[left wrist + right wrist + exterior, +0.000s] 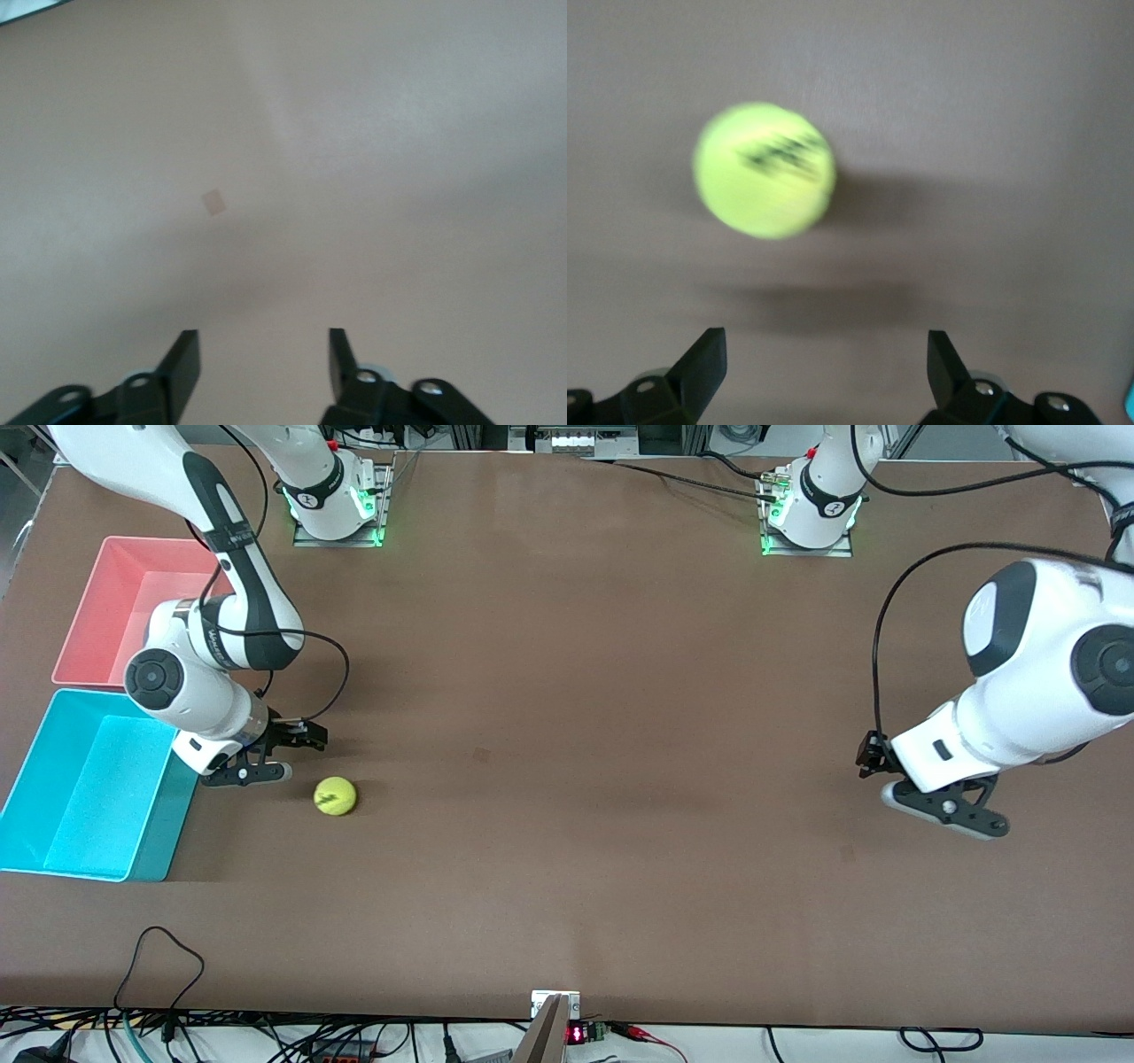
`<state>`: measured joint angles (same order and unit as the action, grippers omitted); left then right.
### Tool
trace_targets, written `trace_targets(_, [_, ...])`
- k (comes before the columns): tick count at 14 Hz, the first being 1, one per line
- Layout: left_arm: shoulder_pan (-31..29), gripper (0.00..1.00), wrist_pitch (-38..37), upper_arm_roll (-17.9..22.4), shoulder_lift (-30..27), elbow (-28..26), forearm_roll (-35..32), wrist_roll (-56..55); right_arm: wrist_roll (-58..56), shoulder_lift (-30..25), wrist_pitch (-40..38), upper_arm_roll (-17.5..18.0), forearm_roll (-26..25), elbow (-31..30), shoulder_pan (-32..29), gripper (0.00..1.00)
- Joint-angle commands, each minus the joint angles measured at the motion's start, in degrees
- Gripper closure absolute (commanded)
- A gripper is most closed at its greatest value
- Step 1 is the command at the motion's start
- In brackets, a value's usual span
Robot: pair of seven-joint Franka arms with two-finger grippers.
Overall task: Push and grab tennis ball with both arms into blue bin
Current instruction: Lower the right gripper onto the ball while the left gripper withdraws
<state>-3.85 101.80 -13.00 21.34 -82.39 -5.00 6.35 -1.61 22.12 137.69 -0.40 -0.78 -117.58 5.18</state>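
The yellow-green tennis ball [335, 795] lies on the brown table, a short way from the blue bin [53, 779] toward the left arm's end. My right gripper [294, 755] is open and empty, low over the table between the bin's wall and the ball, not touching the ball. In the right wrist view the ball [764, 170] lies ahead of the open right gripper [826, 345], off to one side. My left gripper [961, 815] moves, opening and empty, over bare table at the left arm's end. The left wrist view shows the opening left gripper [263, 341] over bare table.
A pink bin [97, 602] stands right beside the blue bin, farther from the front camera. The right arm's forearm [248, 584] reaches over the pink bin's corner. A black cable [159, 957] lies near the table's front edge.
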Motion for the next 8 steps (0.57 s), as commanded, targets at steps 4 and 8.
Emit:
trace_targets(4, [-3.96,0.0,-11.7,0.78,-0.69,9.26,0.44,-2.4,-8.22,5.65,11.1,0.23,-0.72,1.3,-3.41,0.0])
trace_targets(8, [-0.73,0.0,-8.4,7.09,-1.39,9.45,0.43,-2.75,-10.17,7.06,12.51,0.22,-0.63,1.66,-4.65,0.0])
